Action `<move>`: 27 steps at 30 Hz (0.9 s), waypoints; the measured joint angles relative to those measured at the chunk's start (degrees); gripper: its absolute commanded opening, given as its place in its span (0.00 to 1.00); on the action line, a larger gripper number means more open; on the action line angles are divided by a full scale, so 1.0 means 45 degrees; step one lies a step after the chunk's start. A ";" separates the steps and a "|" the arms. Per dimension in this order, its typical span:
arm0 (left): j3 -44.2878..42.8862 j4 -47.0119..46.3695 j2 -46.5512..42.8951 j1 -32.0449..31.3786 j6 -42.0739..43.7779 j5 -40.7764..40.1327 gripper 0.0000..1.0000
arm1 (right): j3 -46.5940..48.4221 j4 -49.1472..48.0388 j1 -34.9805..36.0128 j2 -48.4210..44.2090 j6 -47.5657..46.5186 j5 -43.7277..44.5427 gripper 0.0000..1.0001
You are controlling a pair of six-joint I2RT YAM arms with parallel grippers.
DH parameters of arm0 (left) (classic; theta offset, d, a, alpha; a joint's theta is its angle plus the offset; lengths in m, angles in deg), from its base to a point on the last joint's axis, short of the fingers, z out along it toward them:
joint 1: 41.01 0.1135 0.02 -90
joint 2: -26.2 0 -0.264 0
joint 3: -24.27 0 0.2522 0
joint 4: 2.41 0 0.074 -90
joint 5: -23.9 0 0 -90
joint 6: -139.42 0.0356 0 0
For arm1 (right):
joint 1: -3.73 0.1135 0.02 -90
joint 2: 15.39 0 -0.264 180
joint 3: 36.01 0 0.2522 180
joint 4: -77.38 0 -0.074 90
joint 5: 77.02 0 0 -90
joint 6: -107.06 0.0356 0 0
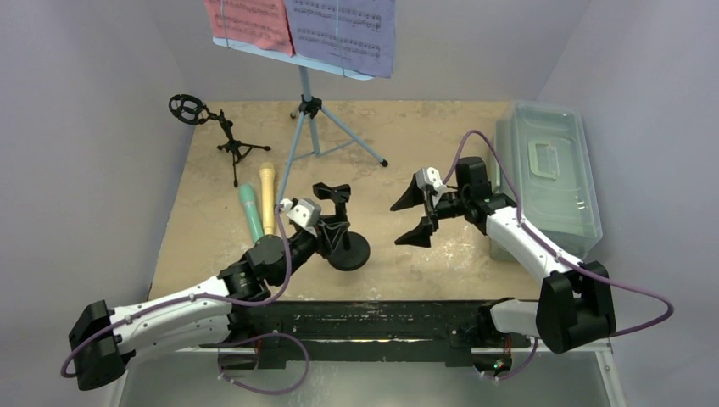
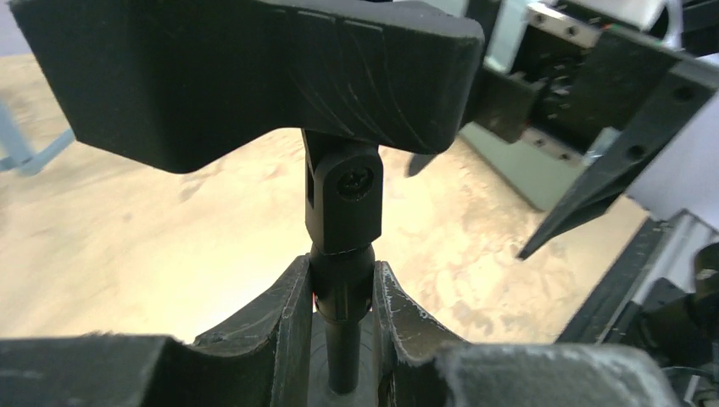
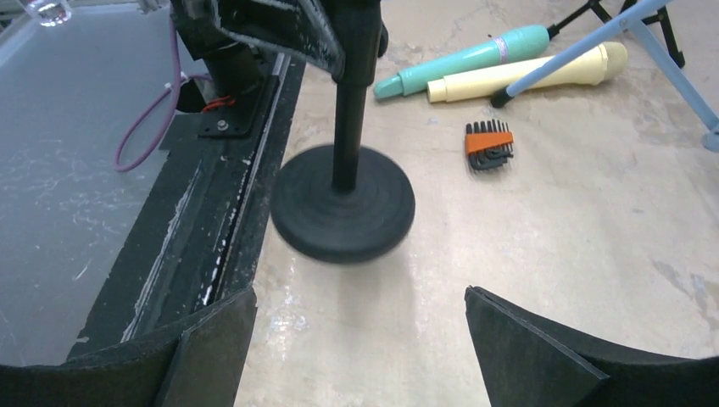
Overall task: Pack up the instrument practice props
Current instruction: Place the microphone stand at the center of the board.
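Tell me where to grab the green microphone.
Grip the green microphone on its narrow handle near the tail, coming straight down with the jaws across its width. It lies flat, with the yellow microphone close alongside. Its tail sticks out past the yellow one's, so that end probably leaves most room.

Tabletop (image 3: pixel 551 254): mottled beige, matt, rough-looking.
Microphone stand (image 3: pixel 346 199): finished in matt black; concentric base ridges are seen.
Mint-green microphone (image 3: pixel 475 58), yellow microphone (image 3: pixel 526 75): smooth plastic, slight sheen.
Tub (image 1: pixel 555 182): formed of translucent grey plastic.
Sheet-music pages (image 1: pixel 339 34): matt paper, printed.
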 measured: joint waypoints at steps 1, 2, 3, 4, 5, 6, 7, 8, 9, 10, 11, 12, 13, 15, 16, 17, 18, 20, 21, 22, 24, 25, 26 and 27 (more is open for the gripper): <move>-0.0005 0.0359 -0.0384 0.0005 0.0000 -0.0204 0.00 | 0.0029 0.0233 -0.0083 0.0000 -0.0185 0.0005 0.96; -0.0083 0.1049 -0.0695 0.0005 -0.0005 -0.0563 0.00 | 0.0044 0.0437 -0.0155 0.0000 -0.0350 0.0024 0.96; -0.0185 0.1671 -0.0913 0.0005 -0.0005 -0.0865 0.00 | 0.0049 0.0588 -0.0214 0.0000 -0.0471 0.0039 0.96; -0.0359 0.2443 -0.1132 0.0005 0.0015 -0.1229 0.00 | 0.0049 0.0719 -0.0253 0.0000 -0.0578 0.0044 0.96; -0.0529 0.3089 -0.1287 0.0019 0.0029 -0.1545 0.00 | 0.0049 0.0835 -0.0296 0.0000 -0.0670 0.0049 0.96; -0.0729 0.3706 -0.1399 0.0034 0.0049 -0.1826 0.00 | 0.0049 0.0952 -0.0311 0.0000 -0.0767 0.0049 0.96; -0.0889 0.4192 -0.1477 0.0053 0.0063 -0.2055 0.00 | 0.0053 0.1015 -0.0311 0.0000 -0.0821 0.0053 0.96; -0.1049 0.4600 -0.1540 0.0053 0.0121 -0.2293 0.00 | 0.0058 0.1103 -0.0311 0.0000 -0.0903 0.0058 0.96; -0.1224 0.5076 -0.1593 0.0053 0.0199 -0.2550 0.00 | 0.0063 0.1171 -0.0311 0.0000 -0.0947 0.0058 0.96; -0.1375 0.5484 -0.1642 0.0053 0.0253 -0.2793 0.00 | 0.0063 0.1205 -0.0311 0.0000 -0.1001 0.0063 0.96; -0.1525 0.5867 -0.1681 0.0053 0.0311 -0.3041 0.00 | 0.0063 0.1229 -0.0311 0.0000 -0.1030 0.0068 0.96; -0.1685 0.6290 -0.1719 0.0053 0.0350 -0.3376 0.00 | 0.0063 0.1273 -0.0311 0.0000 -0.1073 0.0097 0.96; -0.1753 0.6489 -0.1749 0.0053 0.0364 -0.3551 0.00 | 0.0063 0.1282 -0.0311 0.0000 -0.1093 0.0117 0.97; -0.1953 0.7057 -0.1855 0.0053 0.0447 -0.4167 0.00 | 0.0063 0.1297 -0.0316 0.0000 -0.1137 0.0219 0.97; -0.2025 0.7295 -0.1923 0.0053 0.0529 -0.4483 0.00 | 0.0063 0.1297 -0.0316 0.0000 -0.1141 0.0248 0.97; -0.2093 0.7485 -0.1987 0.0053 0.0568 -0.4741 0.00 | 0.0063 0.1307 -0.0311 0.0000 -0.1146 0.0267 0.97; -0.2166 0.7718 -0.2050 0.0053 0.0612 -0.5066 0.00 | 0.0063 0.1321 -0.0316 0.0000 -0.1156 0.0277 0.97; -0.2297 0.8131 -0.2181 0.0053 0.0665 -0.5639 0.00 | 0.0063 0.1355 -0.0325 0.0000 -0.1190 0.0282 0.97; -0.2361 0.8330 -0.2254 0.0053 0.0675 -0.5945 0.00 | 0.0063 0.1375 -0.0335 0.0000 -0.1195 0.0282 0.97; -0.2429 0.8548 -0.2341 0.0053 0.0675 -0.6271 0.00 | 0.0063 0.1375 -0.0335 0.0000 -0.1200 0.0282 0.97; -0.2521 0.8874 -0.2526 0.0053 0.0699 -0.6883 0.00 | 0.0063 0.1375 -0.0350 0.0000 -0.1209 0.0277 0.97; -0.2540 0.8971 -0.2623 0.0053 0.0738 -0.7174 0.00 | 0.0063 0.1379 -0.0359 0.0000 -0.1214 0.0277 0.97; -0.2550 0.9068 -0.2696 0.0053 0.0806 -0.7417 0.00 | 0.0063 0.1379 -0.0374 0.0000 -0.1224 0.0277 0.97; -0.2574 0.9219 -0.2769 0.0053 0.0908 -0.7766 0.00 | 0.0063 0.1379 -0.0384 0.0000 -0.1224 0.0277 0.97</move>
